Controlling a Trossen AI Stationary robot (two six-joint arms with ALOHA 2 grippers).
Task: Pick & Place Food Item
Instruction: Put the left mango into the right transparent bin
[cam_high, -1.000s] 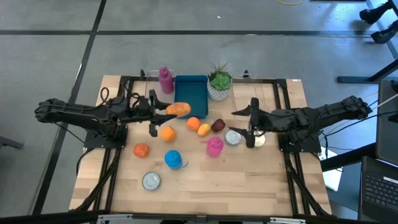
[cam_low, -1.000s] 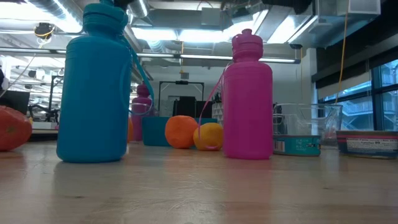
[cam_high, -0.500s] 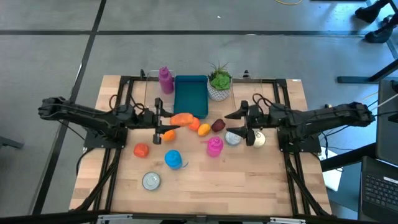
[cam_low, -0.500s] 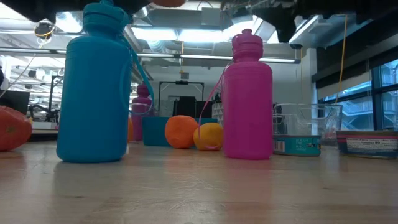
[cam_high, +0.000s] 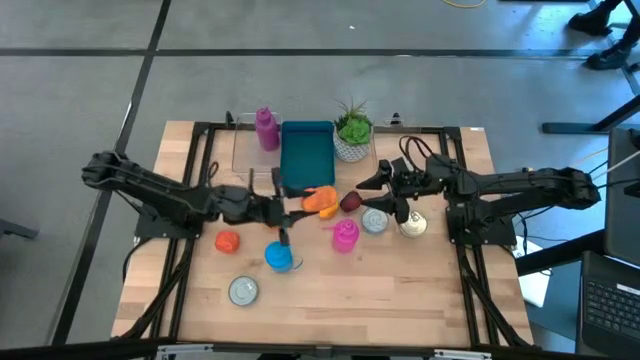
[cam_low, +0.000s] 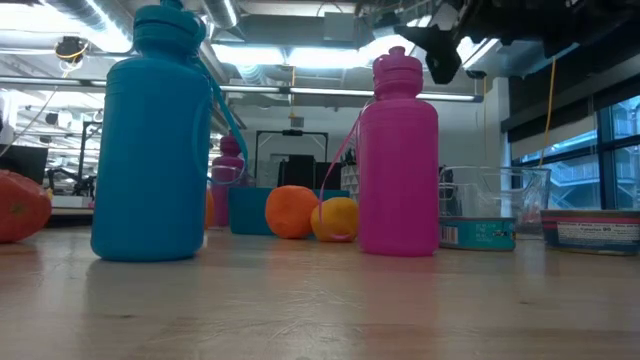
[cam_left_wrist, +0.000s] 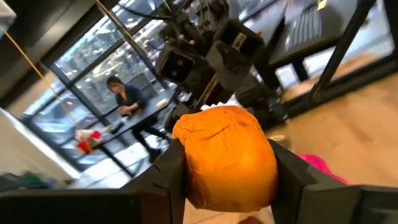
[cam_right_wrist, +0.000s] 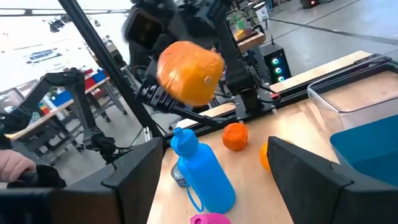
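My left gripper (cam_high: 310, 204) reaches out over the table's middle, shut on an orange, lumpy, rounded food item (cam_high: 322, 199). The left wrist view shows that item (cam_left_wrist: 225, 152) between my two fingers. My right gripper (cam_high: 386, 196) stands open just right of it, facing it, with nothing between its fingers; in its wrist view (cam_right_wrist: 217, 186) the item (cam_right_wrist: 189, 70) hangs ahead. A teal bin (cam_high: 307, 150) sits on the table behind them. My left gripper pinches the orange food item by two opposite sides (cam_left_wrist: 186, 163) between its two fingers (cam_left_wrist: 169, 175). The fingers lie level and come from the table's left. The item is lifted clear above the table, and its rounded front end sticks out past the fingertips.
A pink bottle (cam_high: 345, 235), a blue bottle (cam_high: 280, 257), a purple bottle (cam_high: 266, 128) and a potted plant (cam_high: 353, 135) stand around. A small orange fruit (cam_high: 228, 241), a dark red item (cam_high: 350, 201) and cans (cam_high: 243, 290) (cam_high: 375, 222) lie on the wood.
My left gripper has carried the orange item toward the table's right and a little toward the near edge, rolling as it went; the item stays lifted. My right gripper has moved toward the table's left and down, has turned, and is still open.
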